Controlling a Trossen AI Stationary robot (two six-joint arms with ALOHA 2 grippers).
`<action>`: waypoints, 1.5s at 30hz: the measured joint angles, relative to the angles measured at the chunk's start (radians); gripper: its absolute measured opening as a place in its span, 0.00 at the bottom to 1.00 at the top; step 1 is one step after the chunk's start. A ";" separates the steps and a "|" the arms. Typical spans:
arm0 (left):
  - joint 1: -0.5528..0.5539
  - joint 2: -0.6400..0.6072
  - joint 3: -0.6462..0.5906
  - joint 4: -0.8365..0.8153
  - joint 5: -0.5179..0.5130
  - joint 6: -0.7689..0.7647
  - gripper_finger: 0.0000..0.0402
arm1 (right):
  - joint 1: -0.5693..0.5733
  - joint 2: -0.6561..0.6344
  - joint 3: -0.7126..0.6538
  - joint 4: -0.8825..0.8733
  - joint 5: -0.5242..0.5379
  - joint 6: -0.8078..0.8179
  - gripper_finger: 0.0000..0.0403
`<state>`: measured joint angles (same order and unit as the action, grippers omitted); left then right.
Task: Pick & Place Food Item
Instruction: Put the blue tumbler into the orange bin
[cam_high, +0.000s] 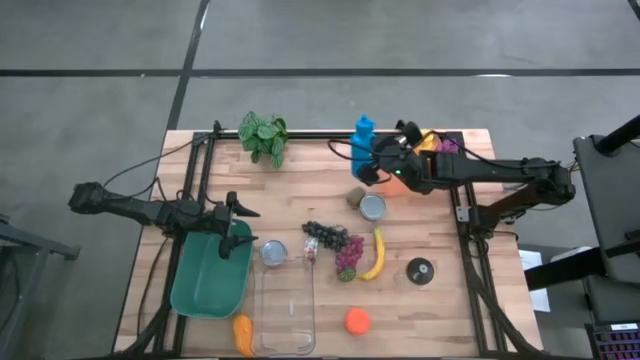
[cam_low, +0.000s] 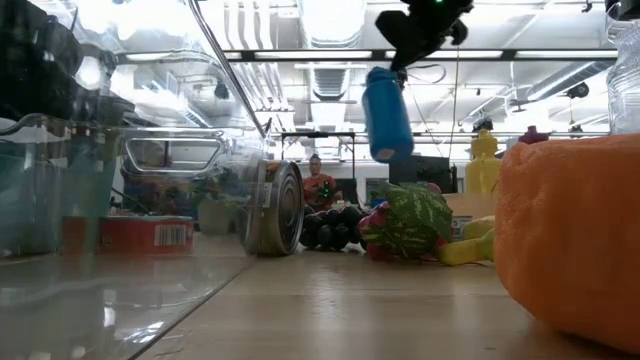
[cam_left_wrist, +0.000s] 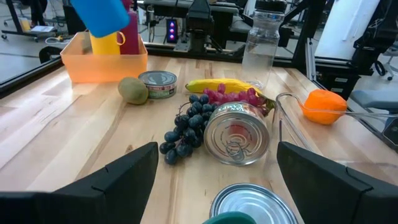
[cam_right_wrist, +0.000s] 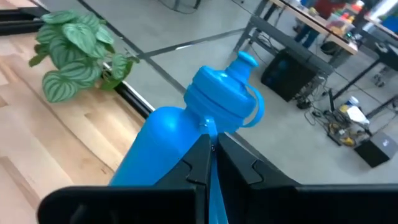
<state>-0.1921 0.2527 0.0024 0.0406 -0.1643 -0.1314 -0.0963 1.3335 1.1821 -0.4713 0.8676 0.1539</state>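
My right gripper is shut on a blue bottle with a blue cap and loop, high over the table's far side next to the orange bin. In the low view the blue bottle hangs well above the table. My left gripper waits open at the left, over the green bin. Dark grapes, red grapes, a banana, a kiwi and an orange lie on the wood. My right gripper pinches a thin blue part at the bottle's shoulder, just below the cap, between its two shut fingers. Whether that part is a strap or a ridge I cannot tell. The bottle hangs below the fingers, cap end up, slightly tilted, clear of the table.
A tin stands beside the kiwi and another can lies near the green bin. A clear container and an orange food piece sit at the near edge, a black disc to the right, and a plant at the far edge.
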 joint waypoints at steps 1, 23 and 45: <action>0.000 0.000 0.000 0.000 0.000 0.000 0.84 | 0.000 -0.015 -0.017 0.009 0.002 0.002 0.04; 0.000 0.000 0.000 0.000 0.000 0.000 0.84 | -0.059 -0.251 -0.341 0.112 0.040 0.078 0.04; 0.000 0.000 0.000 0.000 0.000 0.000 0.84 | -0.073 -0.271 -0.438 0.138 -0.004 0.177 0.04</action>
<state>-0.1924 0.2527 0.0023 0.0408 -0.1644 -0.1314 -0.1697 1.0622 0.7437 -0.3329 0.8637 0.3310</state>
